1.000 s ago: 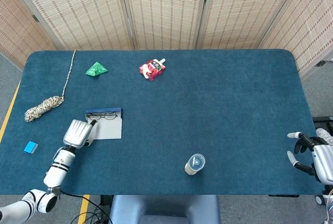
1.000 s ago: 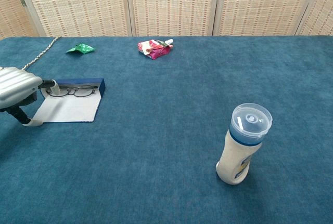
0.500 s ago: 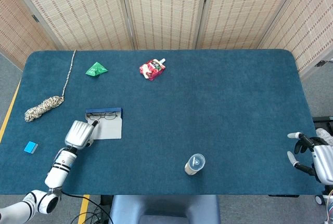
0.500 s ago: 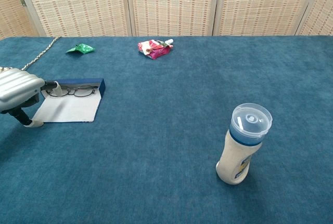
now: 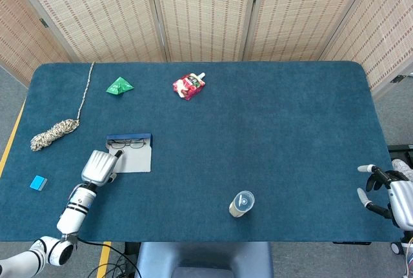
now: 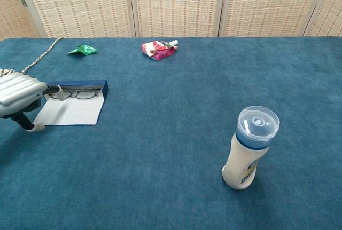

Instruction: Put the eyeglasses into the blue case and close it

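Note:
The blue case (image 5: 129,137) lies open at the table's left, its pale lid flap (image 5: 135,160) spread flat toward me. The eyeglasses (image 5: 127,143) lie inside the blue tray, along its far wall (image 6: 104,87); they also show in the chest view as eyeglasses (image 6: 75,95). My left hand (image 5: 98,167) sits at the case's left end, fingers apart. One fingertip (image 6: 53,89) touches the tray's left end and the thumb (image 6: 35,127) rests by the flap's near-left corner. Nothing is lifted. My right hand (image 5: 387,194) hangs off the table's right edge with spread fingers, holding nothing.
A capped bottle (image 5: 242,203) stands near the front edge, right of centre. A coiled rope (image 5: 55,131) and a small blue block (image 5: 39,182) lie left of the case. A green packet (image 5: 119,86) and a red pouch (image 5: 189,85) lie toward the back.
My left hand has shifted slightly to the right, staying at the case's left end. The case, the eyeglasses and my right hand have not moved.

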`<move>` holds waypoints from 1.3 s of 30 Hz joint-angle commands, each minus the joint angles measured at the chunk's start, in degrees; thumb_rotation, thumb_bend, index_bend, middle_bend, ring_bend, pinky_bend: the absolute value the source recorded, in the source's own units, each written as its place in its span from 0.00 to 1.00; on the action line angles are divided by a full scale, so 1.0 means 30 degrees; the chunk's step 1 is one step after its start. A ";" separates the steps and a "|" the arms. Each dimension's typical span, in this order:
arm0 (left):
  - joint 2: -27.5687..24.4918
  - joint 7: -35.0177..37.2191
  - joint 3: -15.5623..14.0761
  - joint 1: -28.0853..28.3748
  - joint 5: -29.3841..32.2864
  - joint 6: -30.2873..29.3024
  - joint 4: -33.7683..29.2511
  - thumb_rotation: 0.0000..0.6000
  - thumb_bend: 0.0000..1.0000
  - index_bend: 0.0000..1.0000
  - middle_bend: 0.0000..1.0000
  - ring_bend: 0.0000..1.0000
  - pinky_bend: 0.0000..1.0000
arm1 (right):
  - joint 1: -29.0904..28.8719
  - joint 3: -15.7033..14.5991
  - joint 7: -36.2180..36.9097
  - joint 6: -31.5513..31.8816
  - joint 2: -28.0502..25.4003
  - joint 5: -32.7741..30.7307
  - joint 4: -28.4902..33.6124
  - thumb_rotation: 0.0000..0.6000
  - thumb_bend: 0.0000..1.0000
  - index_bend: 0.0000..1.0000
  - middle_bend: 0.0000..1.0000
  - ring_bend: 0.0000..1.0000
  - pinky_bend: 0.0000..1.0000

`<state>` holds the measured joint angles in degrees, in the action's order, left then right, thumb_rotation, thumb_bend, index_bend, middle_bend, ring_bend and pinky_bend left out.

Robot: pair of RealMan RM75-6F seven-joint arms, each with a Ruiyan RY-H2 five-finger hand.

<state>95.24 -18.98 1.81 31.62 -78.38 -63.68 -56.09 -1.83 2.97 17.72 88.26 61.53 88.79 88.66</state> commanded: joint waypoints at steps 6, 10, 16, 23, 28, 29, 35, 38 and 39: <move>0.0026 -0.0387 0.0271 0.0083 0.0231 0.0600 -0.0228 1.00 0.16 0.31 1.00 0.92 0.93 | 0.0015 -0.0006 0.0001 0.0061 -0.0001 0.0056 0.0026 1.00 0.34 0.33 0.63 0.60 0.35; 0.0190 -0.0278 0.0365 0.0107 0.0134 0.0557 0.0058 1.00 0.16 0.31 1.00 0.92 0.93 | 0.0036 -0.0026 0.0009 0.0055 -0.0005 0.0045 0.0007 1.00 0.35 0.33 0.63 0.60 0.35; 0.0421 0.0356 0.0597 0.0212 -0.0135 0.0304 0.0718 1.00 0.16 0.34 1.00 0.92 0.93 | 0.0051 -0.0016 0.0009 0.0085 0.0001 0.0040 0.0023 1.00 0.35 0.33 0.63 0.60 0.35; 0.0677 0.0972 0.0845 0.0391 -0.0527 -0.0129 0.1350 1.00 0.16 0.37 1.00 0.92 0.93 | 0.0052 -0.0002 -0.0009 0.0100 0.0028 0.0041 0.0036 1.00 0.35 0.33 0.63 0.60 0.35; 0.0777 0.1228 0.1106 0.0587 -0.0615 -0.0246 0.1665 1.00 0.17 0.37 1.00 0.92 0.93 | 0.0091 -0.0001 -0.0037 0.0134 -0.0015 0.0011 0.0067 1.00 0.35 0.33 0.63 0.60 0.35; 0.0795 0.1281 0.1182 0.0652 -0.0616 -0.0245 0.1714 1.00 0.17 0.37 1.00 0.92 0.93 | 0.0094 -0.0002 -0.0048 0.0145 -0.0016 0.0022 0.0080 1.00 0.34 0.33 0.63 0.60 0.35; 0.0824 0.1601 0.1724 0.0993 -0.0590 -0.0517 0.1872 1.00 0.17 0.38 1.00 0.92 0.93 | 0.0126 0.0004 -0.0076 0.0179 -0.0058 0.0004 0.0132 1.00 0.35 0.33 0.63 0.60 0.35; 0.0921 0.1848 0.2126 0.1299 -0.0430 -0.0456 0.2058 1.00 0.17 0.39 1.00 0.92 0.93 | 0.0131 0.0022 -0.0064 0.0204 -0.0048 0.0003 0.0143 1.00 0.34 0.33 0.63 0.60 0.35; 0.0998 0.1968 0.2251 0.1389 -0.0360 -0.0419 0.2173 1.00 0.17 0.39 1.00 0.92 0.93 | 0.0130 0.0023 -0.0036 0.0210 -0.0042 0.0012 0.0147 1.00 0.34 0.33 0.63 0.60 0.35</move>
<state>97.97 -13.48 8.14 35.43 -79.74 -65.06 -49.96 -1.44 3.03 17.59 88.88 61.39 88.82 89.10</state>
